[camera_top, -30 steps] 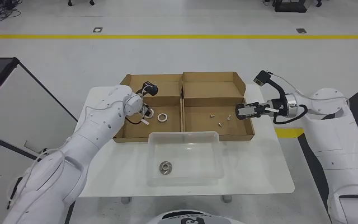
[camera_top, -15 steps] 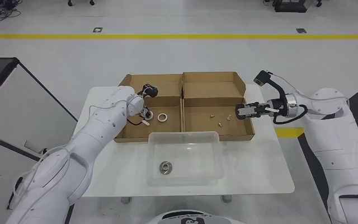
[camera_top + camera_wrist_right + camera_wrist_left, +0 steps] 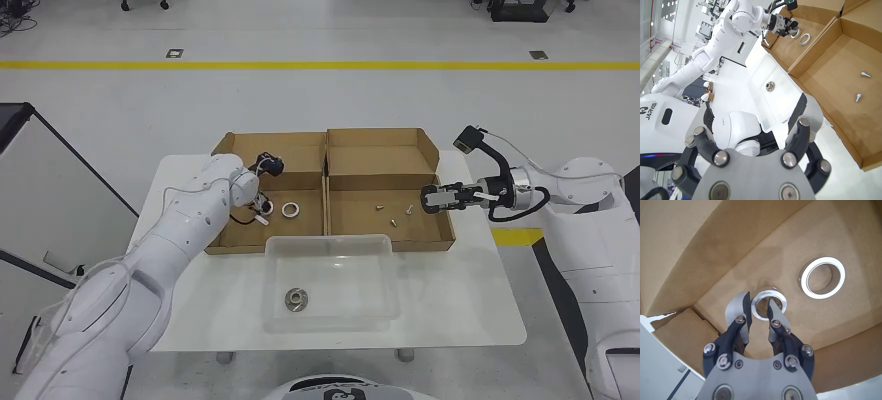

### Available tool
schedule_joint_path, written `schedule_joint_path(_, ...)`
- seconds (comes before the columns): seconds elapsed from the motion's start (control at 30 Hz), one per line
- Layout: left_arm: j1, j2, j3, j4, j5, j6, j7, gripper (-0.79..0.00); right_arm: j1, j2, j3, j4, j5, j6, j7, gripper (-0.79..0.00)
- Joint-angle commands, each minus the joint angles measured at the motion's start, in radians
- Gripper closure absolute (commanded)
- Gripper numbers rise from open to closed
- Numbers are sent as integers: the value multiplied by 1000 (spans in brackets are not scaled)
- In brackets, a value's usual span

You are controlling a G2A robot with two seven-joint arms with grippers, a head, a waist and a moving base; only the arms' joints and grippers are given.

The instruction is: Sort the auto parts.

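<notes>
My left gripper (image 3: 758, 305) is low inside the left cardboard box (image 3: 240, 235), opening around the wall of a small metal ring (image 3: 770, 291), with one finger outside it and one through its hole. The ring lies flat on the box floor. A second, larger ring (image 3: 821, 277) lies flat beside it. My right gripper (image 3: 426, 198) hangs wide open at the right edge of the right box (image 3: 380, 160) with nothing between its fingers. Three small bolts (image 3: 396, 214) lie on that box's floor. A flanged metal part (image 3: 296, 298) sits in the clear bin (image 3: 325, 240).
The two open boxes stand side by side at the back of the white table (image 3: 470, 300), flaps raised. The clear bin is in front of them, near the middle. Bare table lies to the right and left of the bin.
The left arm's forearm and wrist have shifted slightly while its gripper stayed at the ring. The rings, bolts and right arm have not moved.
</notes>
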Motion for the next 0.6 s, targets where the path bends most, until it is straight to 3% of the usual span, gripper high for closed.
schedule_joint_path(0.0, -2, -3, -3, 8, -6, -6, 0, -533, 0, 0, 0, 0, 0, 0, 0, -785)
schedule_joint_path(0.07, -4, -6, -11, 13, -18, -12, 10, -557, 0, 0, 0, 0, 0, 0, 0, -785)
schedule_joint_path(0.13, -10, -6, -20, 16, -21, -12, 18, -671, 0, 0, 0, 0, 0, 0, 0, -785)
schedule_joint_path(0.17, -13, -6, -25, 16, -24, -11, 19, -763, 0, 0, 0, 0, 0, 0, 0, -785)
schedule_joint_path(0.2, -15, -5, -31, 14, -26, -11, 22, -785, 0, 0, 0, 0, 0, 0, 0, -785)
schedule_joint_path(0.4, -24, 13, -84, -27, -37, -20, 32, -785, 0, 0, 0, 0, 0, 0, 0, -785)
schedule_joint_path(0.57, -10, 51, -152, -128, -23, -53, 10, -785, 0, 0, 0, 0, 0, 0, 0, -785)
